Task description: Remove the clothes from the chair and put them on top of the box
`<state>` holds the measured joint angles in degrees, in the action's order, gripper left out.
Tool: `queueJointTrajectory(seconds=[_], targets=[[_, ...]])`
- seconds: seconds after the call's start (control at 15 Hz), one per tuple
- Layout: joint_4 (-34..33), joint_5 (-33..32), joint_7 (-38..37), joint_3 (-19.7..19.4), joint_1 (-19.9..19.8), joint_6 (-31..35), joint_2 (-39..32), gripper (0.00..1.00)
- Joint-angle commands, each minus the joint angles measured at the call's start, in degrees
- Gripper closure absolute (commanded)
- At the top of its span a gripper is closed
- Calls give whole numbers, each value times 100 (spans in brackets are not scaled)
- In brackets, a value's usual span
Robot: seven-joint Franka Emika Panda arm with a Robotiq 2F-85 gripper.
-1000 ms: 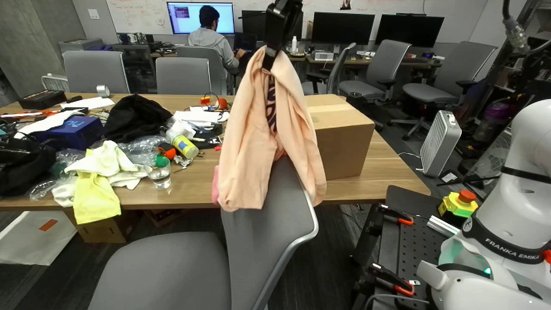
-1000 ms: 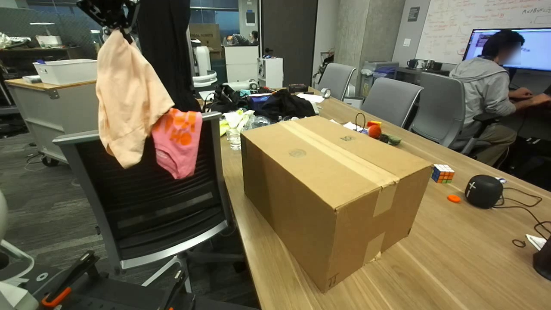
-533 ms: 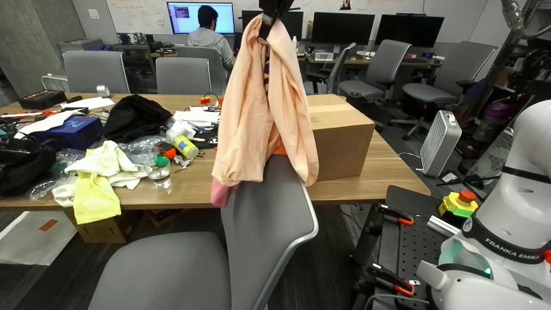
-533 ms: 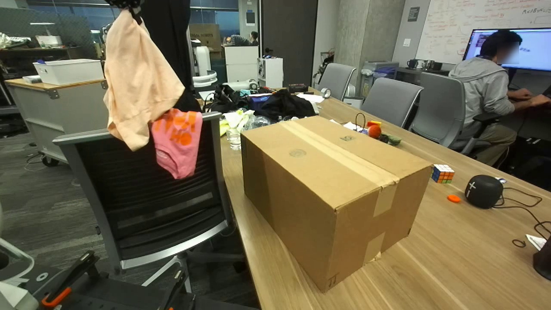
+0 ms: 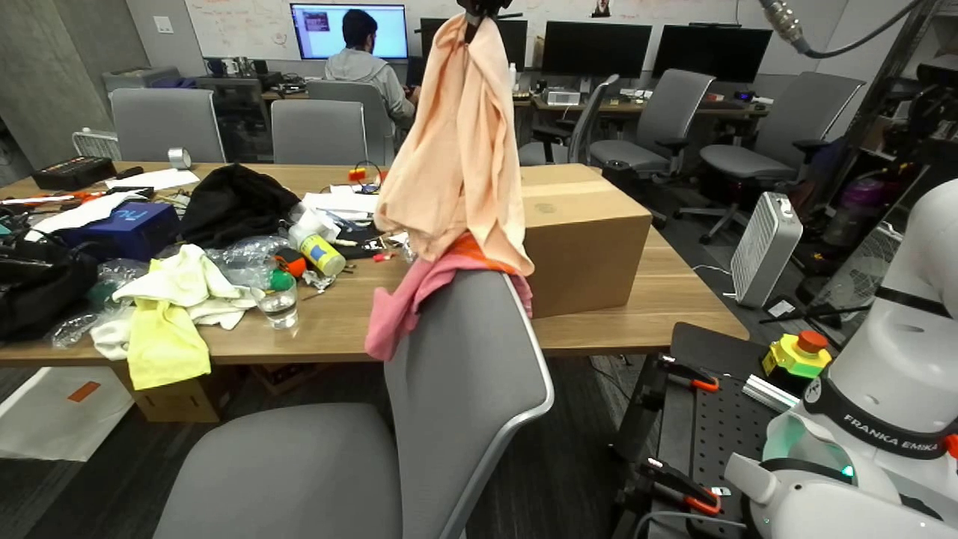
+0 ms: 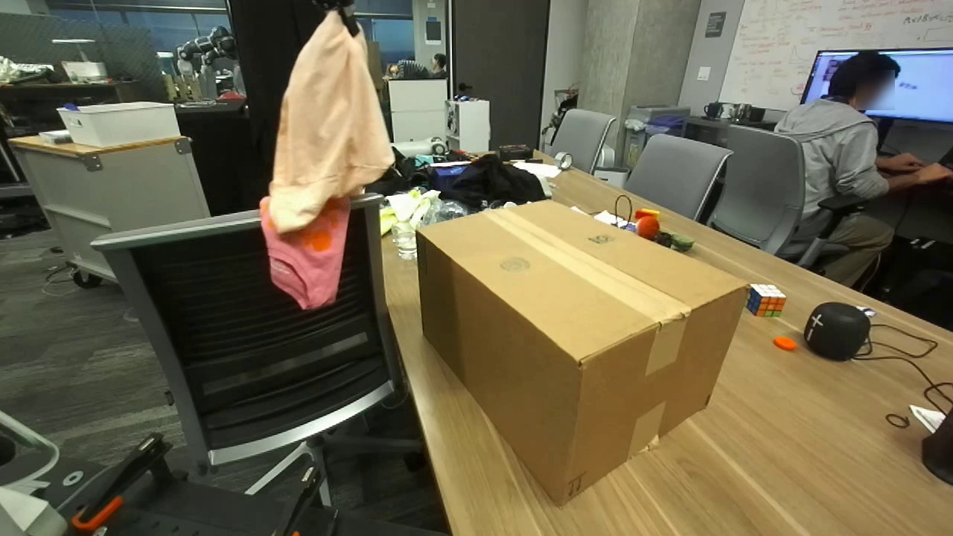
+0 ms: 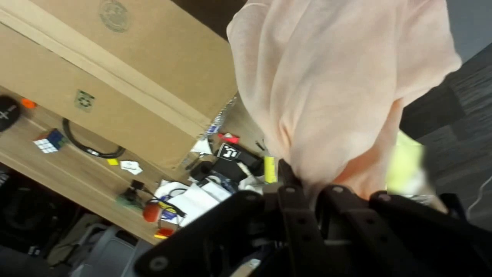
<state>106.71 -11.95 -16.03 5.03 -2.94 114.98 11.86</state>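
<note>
My gripper (image 5: pixel 479 28) is shut on the top of a peach garment (image 5: pixel 456 142), which hangs below it above the chair (image 5: pixel 479 367). Both also show in an exterior view, the gripper (image 6: pixel 344 16) at the top edge, the garment (image 6: pixel 327 126) below. In the wrist view the garment (image 7: pixel 338 77) runs up from between the fingers (image 7: pixel 307 184). A pink garment with orange print (image 6: pixel 305 275) lies over the chair's backrest (image 6: pixel 186 231), partly behind the peach one; I cannot tell whether they touch. The closed cardboard box (image 6: pixel 581 283) stands on the table beside the chair.
The wooden table (image 6: pixel 782 432) also bears a glass of water (image 5: pixel 278 305), yellow cloths (image 5: pixel 168 337), a speaker (image 6: pixel 837 331) and a puzzle cube (image 6: pixel 767 299). A person (image 5: pixel 367 67) sits at the back. Clamps (image 5: pixel 681 486) stick up near the robot base.
My gripper has risen and carried the peach garment up and across the backrest toward the box. More of the pink garment shows on the chair top in an exterior view.
</note>
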Motion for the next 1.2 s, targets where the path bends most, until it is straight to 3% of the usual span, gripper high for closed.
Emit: queueJointTrajectory(seconds=[0.0,0.53,1.13], targets=[[-906,-337,-442,-377,-328,-366,-538,92],[-1630,-934,-1545,-1269,-907,-208,-1117,92],[-1994,-2213,-3406,-1575,-894,-393,-1697,92]])
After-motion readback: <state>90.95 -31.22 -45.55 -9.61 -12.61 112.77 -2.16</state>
